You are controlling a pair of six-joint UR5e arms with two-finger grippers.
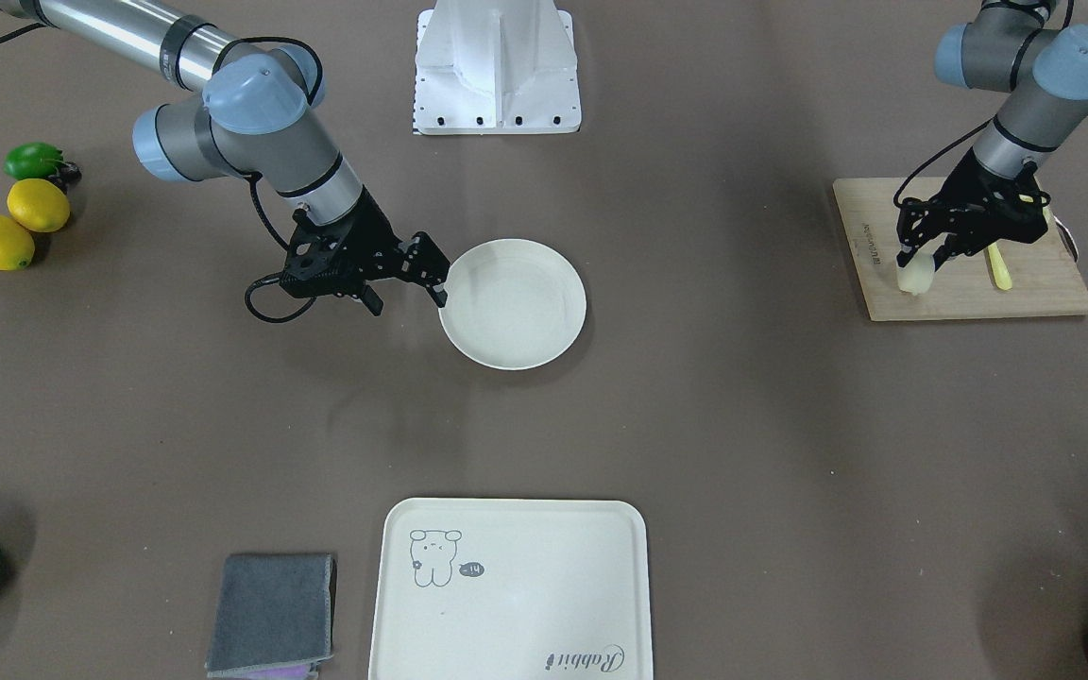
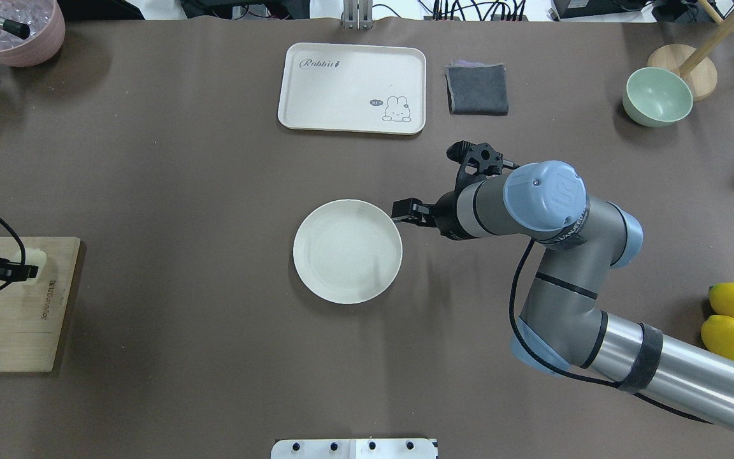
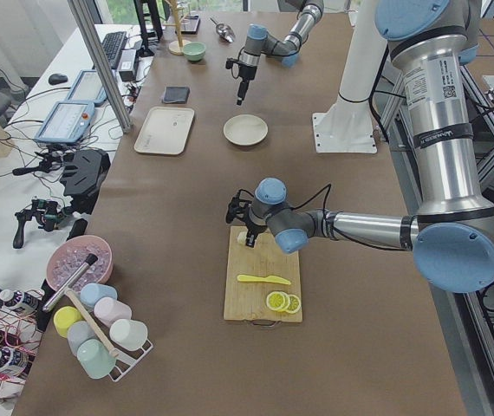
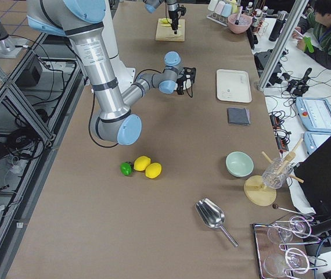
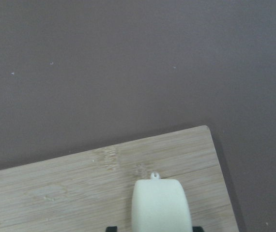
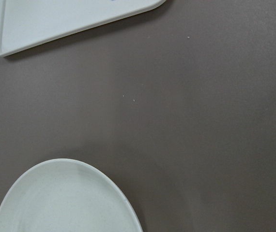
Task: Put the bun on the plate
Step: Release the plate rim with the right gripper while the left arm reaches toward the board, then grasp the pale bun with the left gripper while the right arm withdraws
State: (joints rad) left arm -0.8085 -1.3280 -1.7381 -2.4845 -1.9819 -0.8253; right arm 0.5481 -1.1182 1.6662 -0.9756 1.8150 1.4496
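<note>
The bun [image 1: 917, 275] is a small pale roll sitting between the fingers of my left gripper [image 1: 922, 257], which is still closing on it at the corner of a wooden cutting board [image 1: 969, 288]. In the left wrist view the bun [image 5: 161, 205] fills the bottom centre, over the board's edge. The round cream plate [image 1: 516, 302] lies mid-table and holds nothing. My right gripper [image 1: 407, 295] is open beside the plate [image 2: 348, 252], one fingertip [image 2: 407, 210] close to its rim. The right wrist view shows the plate's rim [image 6: 65, 203] at the bottom left.
A yellow knife [image 1: 999, 267] and lemon slices [image 3: 282, 302] lie on the board. A cream tray [image 1: 506, 595] with a drawing and a grey cloth [image 1: 270, 614] sit at the operators' side. Two lemons [image 1: 15, 227], a lime [image 1: 32, 161], a green bowl [image 2: 657, 95] and a pink bowl [image 2: 16, 25] stand at the edges.
</note>
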